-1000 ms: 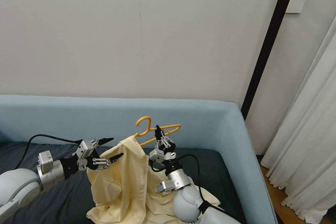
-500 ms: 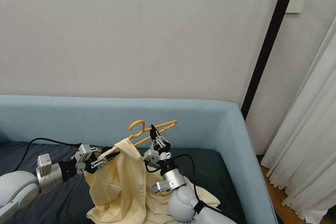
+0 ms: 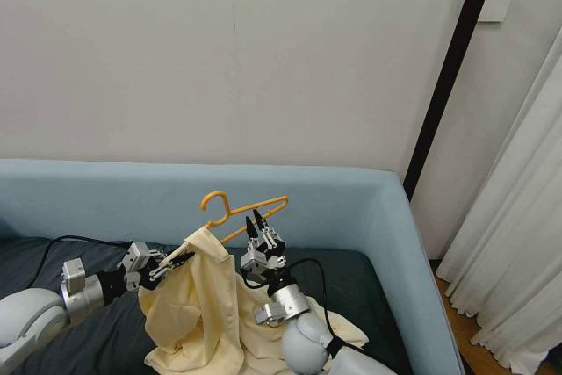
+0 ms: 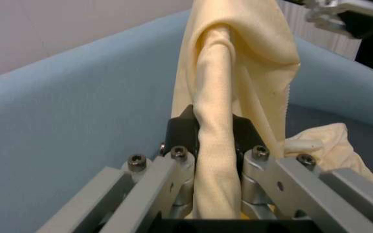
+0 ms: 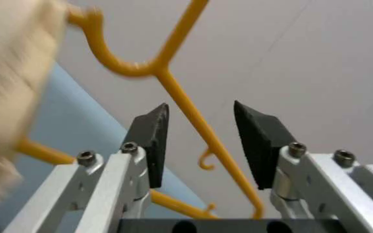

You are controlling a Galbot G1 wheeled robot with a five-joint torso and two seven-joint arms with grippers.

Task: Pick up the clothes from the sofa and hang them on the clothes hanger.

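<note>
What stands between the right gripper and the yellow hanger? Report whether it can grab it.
Probably yes. The right gripper stands open with the hanger bar between its fingers and nothing else in the gap. The left gripper pinches the cream garment beside it.

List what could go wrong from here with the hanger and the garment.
1. The right gripper is open, with a gap between each pad and the yellow hanger bar that runs between them. Only the left gripper clamps the hanger, through the cloth, so it could tip or drop.
2. The cream garment covers one hanger end only, and the left gripper pinches it with the hanger's arm inside. A tug could slide the cloth off.
</note>
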